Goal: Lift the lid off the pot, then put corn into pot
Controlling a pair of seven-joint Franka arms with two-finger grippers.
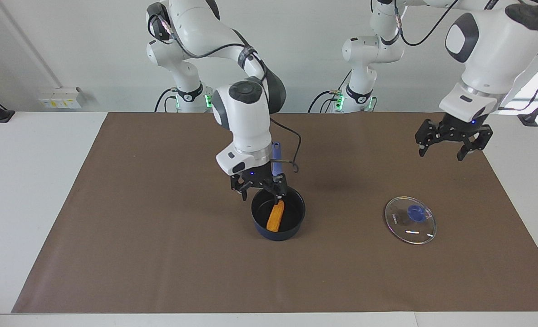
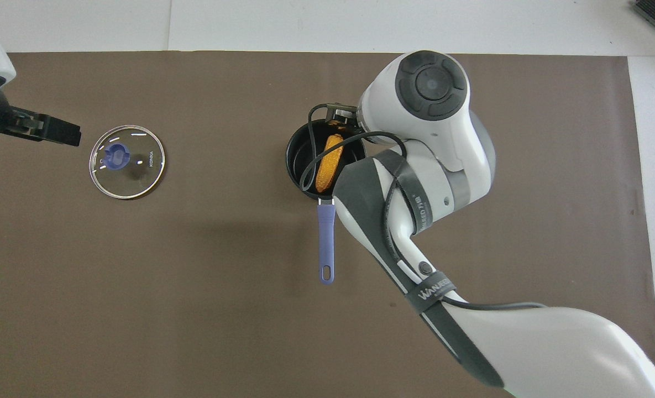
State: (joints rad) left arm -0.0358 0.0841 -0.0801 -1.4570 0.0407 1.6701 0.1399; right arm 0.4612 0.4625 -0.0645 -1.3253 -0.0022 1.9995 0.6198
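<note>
The small yellow-orange corn cob (image 1: pixel 275 216) lies inside the small dark navy saucepan (image 1: pixel 296 225), tilted against the black inner wall, its upper end toward the robots. The pot stands on the brown table mat (image 1: pixel 160 236) near the middle of the table, its long straight blue handle (image 2: pixel 326 243) pointing toward the robots.

The right gripper (image 1: pixel 259 191) is directly above the pot's rim on the side away from the robots. Its fingers are spread apart. Whether a fingertip touches the cob cannot be told from either view.

The round clear glass lid (image 1: pixel 410 220) with its blue centre knob lies flat on the mat, well apart from the pot, toward the left arm's end of the table.

The left gripper (image 1: pixel 443 147) hangs in the air over the mat at that same end, clear of the lid. Its fingers are spread wide and hold nothing.
</note>
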